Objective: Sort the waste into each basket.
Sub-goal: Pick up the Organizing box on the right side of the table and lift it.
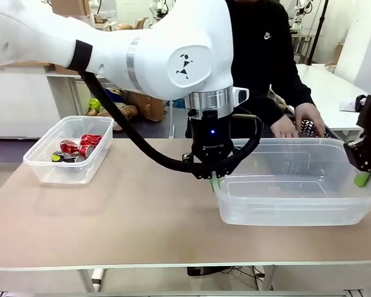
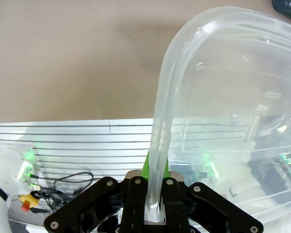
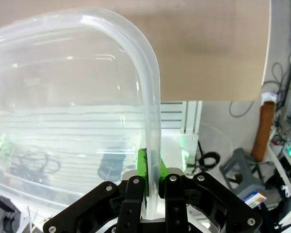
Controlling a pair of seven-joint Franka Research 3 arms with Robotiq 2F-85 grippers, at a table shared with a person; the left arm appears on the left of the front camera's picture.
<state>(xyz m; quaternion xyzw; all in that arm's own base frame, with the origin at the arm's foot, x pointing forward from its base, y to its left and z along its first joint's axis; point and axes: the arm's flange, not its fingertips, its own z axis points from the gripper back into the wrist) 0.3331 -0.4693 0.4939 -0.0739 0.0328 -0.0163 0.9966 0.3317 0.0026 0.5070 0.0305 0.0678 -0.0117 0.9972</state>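
Both end rims of the empty-looking larger tub (image 1: 284,210) are pinched by the left gripper (image 1: 215,180) and right gripper (image 1: 362,178), while red cans (image 1: 80,147) already lie in the smaller tub (image 1: 42,171).

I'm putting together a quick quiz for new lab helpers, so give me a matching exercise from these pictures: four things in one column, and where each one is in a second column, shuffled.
1 left gripper
2 right gripper
3 red cans
4 person's hand

A in the smaller tub, at the left of the table
B shut on the big tub at its right-end rim
C at the dark basket, far side
D shut on the big tub at its left-end rim

Pairs: 1-D, 2-B, 3-A, 4-C
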